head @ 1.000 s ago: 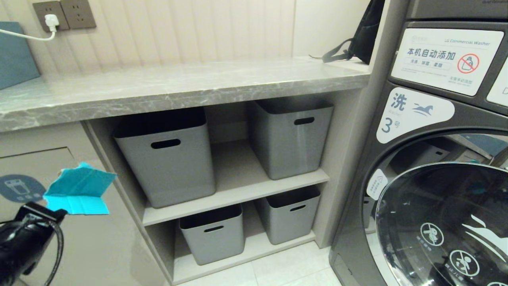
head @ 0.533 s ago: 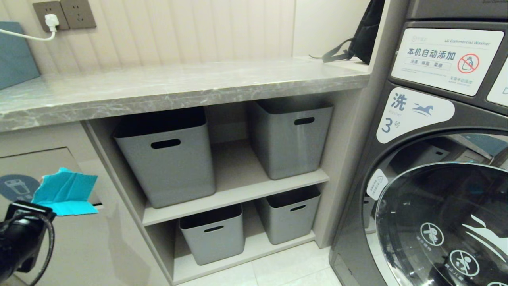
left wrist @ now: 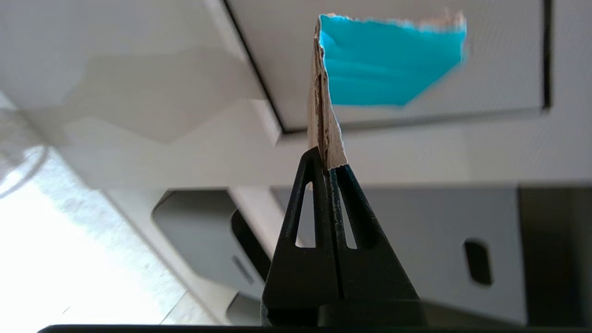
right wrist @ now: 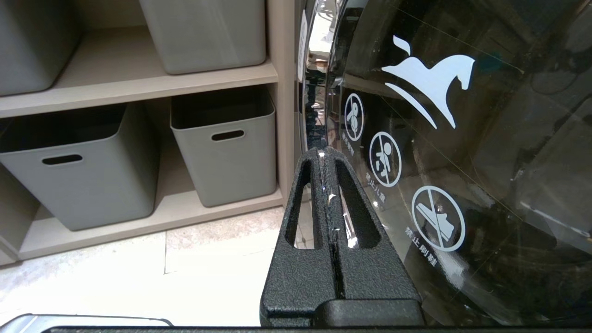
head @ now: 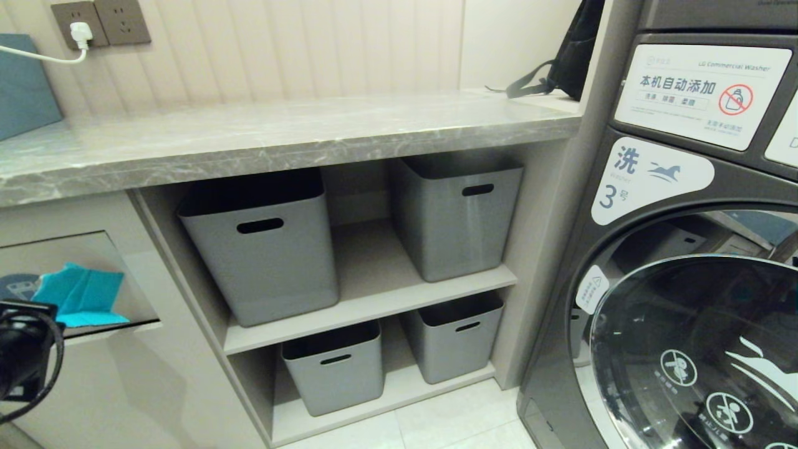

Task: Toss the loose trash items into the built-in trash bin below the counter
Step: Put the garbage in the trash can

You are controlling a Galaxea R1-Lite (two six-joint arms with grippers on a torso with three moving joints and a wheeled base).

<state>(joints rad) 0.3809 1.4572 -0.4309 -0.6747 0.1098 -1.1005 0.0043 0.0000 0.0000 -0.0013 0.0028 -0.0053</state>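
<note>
The built-in trash bin's flap [head: 68, 274] sits below the counter [head: 280, 134] at the far left of the head view, tilted inward so a dark gap shows along its lower edge. One teal wrapper [head: 78, 299] rests against the flap, part of the blue sticker visible just beside it. The left gripper [head: 22, 352] is right below the wrapper at the picture's edge. Four grey storage boxes [head: 262, 249] stand on two shelves, two on each, and one washing machine [head: 686, 249] fills the right side. One black bag [head: 570, 59] lies at the counter's far end.

In the left wrist view, the left gripper [left wrist: 327, 166] has its fingers pressed together on the wrapper's [left wrist: 384, 64] torn brown edge, holding the single teal piece before the flap [left wrist: 499, 60].

In the right wrist view, the right gripper [right wrist: 326, 155] hangs with fingers pressed together and nothing between them, beside the washer door [right wrist: 462, 162]; here four boxes [right wrist: 226, 143] are visible.
</note>
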